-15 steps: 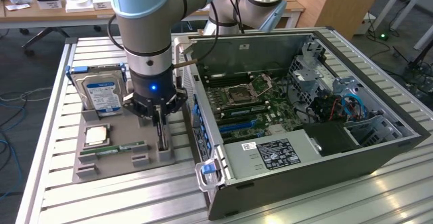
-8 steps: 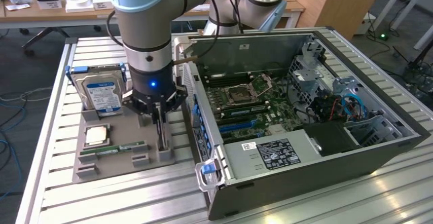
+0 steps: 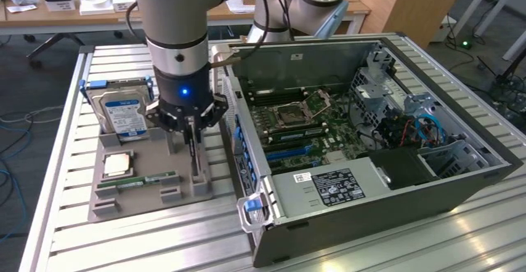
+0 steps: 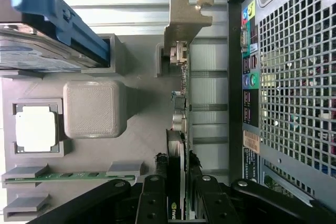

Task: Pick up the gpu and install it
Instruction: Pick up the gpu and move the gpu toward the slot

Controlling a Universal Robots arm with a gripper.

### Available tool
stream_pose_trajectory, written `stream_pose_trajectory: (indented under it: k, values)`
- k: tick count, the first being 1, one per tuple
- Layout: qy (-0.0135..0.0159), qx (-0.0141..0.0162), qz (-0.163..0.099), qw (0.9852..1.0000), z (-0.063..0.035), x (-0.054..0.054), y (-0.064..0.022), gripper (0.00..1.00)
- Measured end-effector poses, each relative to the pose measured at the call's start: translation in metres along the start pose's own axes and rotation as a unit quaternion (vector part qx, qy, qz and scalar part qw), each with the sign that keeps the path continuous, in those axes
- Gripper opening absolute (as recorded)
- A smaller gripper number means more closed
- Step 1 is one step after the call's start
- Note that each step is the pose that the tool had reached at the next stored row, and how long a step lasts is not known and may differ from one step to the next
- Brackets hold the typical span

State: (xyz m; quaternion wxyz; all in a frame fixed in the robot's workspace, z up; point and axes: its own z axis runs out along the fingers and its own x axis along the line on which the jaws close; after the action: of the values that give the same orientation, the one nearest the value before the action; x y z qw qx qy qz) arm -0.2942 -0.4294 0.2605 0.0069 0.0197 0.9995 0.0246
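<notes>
The gpu (image 3: 194,159) is a thin dark card standing on edge at the grey parts tray's (image 3: 140,207) side nearest the computer case. In the wrist view the gpu (image 4: 180,114) runs away from the fingers, and its pale metal bracket (image 4: 185,19) is at the far end, beside the tray's holder block. My gripper (image 3: 192,138) hangs straight down over the card. My gripper (image 4: 178,190) has one black finger on each face of the card and is shut on it. I cannot tell whether the card's lower edge still rests in the tray.
The open computer case (image 3: 460,180) lies at the exterior view's right, with its motherboard (image 3: 300,127) exposed. Its perforated rear panel (image 4: 294,77) is close beside the card. On the tray are a hard drive (image 3: 122,109), a processor (image 3: 117,163) and a green memory stick (image 3: 140,180).
</notes>
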Motion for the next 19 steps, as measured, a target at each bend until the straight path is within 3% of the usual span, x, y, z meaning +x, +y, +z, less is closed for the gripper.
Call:
stream_pose_trajectory:
  k: [13, 19]
  values:
    - [0.0005, -0.0001, -0.011, 0.9999, -0.0331, 0.0, 0.0016, 0.26]
    - [0.0007, -0.0002, -0.014, 0.9999, -0.053, -0.001, 0.0026, 0.26]
